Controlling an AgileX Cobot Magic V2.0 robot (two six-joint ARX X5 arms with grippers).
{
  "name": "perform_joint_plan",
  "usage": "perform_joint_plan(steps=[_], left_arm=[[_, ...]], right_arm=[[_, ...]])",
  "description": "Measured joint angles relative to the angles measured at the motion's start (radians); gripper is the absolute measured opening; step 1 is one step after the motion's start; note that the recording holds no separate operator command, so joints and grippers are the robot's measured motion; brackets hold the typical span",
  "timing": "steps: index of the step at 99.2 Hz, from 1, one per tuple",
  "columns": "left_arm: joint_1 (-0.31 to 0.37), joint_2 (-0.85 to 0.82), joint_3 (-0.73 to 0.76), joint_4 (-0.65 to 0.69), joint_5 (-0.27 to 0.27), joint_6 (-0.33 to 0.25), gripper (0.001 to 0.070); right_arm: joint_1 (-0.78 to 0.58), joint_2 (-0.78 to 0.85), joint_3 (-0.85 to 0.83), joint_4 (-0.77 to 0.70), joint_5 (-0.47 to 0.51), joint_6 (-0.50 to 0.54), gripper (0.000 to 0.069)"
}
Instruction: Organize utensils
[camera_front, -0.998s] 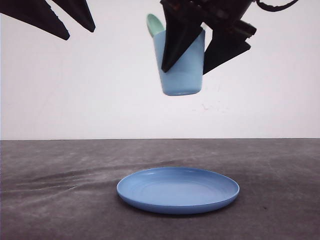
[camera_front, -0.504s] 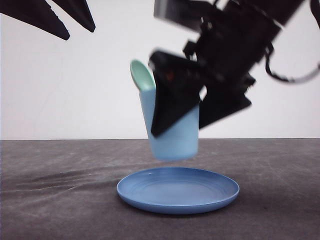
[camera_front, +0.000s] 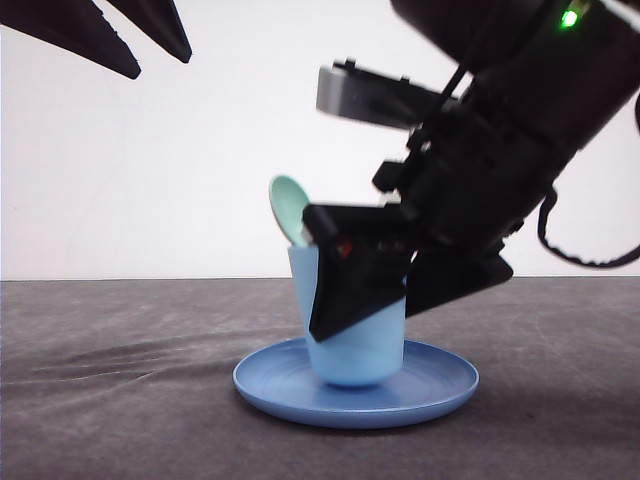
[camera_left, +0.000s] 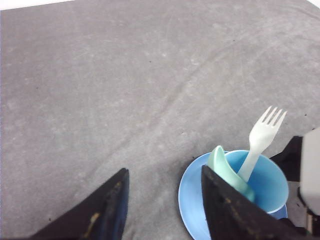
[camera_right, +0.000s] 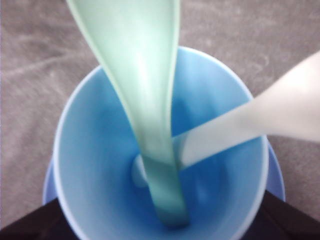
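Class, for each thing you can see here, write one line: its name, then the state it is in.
Pale mint-green plastic spoon: standing in the cup, bowl end up.
White plastic fork: standing in the cup, tines up.
Light blue plastic cup: upright on the plate, gripped.
Round blue plate: flat on the table.
Right tool: shut on the cup.
Left tool: open, empty, raised above the table.

Right arm reaches down from upper right, wrist tilted, green LED lit. Right gripper (camera_front: 385, 305) low at centre, fingers (camera_front: 345, 290) clamped on either side of the cup (camera_front: 355, 355). Left gripper (camera_front: 140, 50) high at upper left, fingers (camera_left: 107, 210) parted, holding nothing, well apart from the right.
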Motion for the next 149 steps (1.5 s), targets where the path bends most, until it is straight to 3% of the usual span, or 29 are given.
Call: perform_joint_plan(steps=[25, 41, 52, 72, 96, 121, 149], left_arm=[[0.000, 0.000, 0.000, 0.000, 0.000, 0.000, 0.0271], [0.000, 0.000, 0.000, 0.000, 0.000, 0.000, 0.0271], [0.000, 0.000, 0.000, 0.000, 0.000, 0.000, 0.0271], [0.000, 0.000, 0.000, 0.000, 0.000, 0.000, 0.0271], [0.000, 0.000, 0.000, 0.000, 0.000, 0.000, 0.0271], [0.000, 0.000, 0.000, 0.000, 0.000, 0.000, 0.0271], [0.000, 0.000, 0.000, 0.000, 0.000, -0.019, 0.0271]], right_arm=[[0.000, 0.006, 0.000, 0.010, -0.002, 0.000, 0.0420], [0.000, 0.006, 0.000, -0.008, -0.003, 0.008, 0.0571], [0.000, -0.003, 0.000, -0.050, -0.003, 0.021, 0.0607], [0.000, -0.114, 0.000, -0.179, -0.004, 0.023, 0.0617], [0.000, -0.363, 0.000, -0.375, 0.000, 0.023, 0.0617], [-0.011, -0.622, 0.089, -0.426, 0.089, 0.024, 0.0617], [-0.061, -0.679, 0.225, -0.515, 0.107, 0.022, 0.0617]])
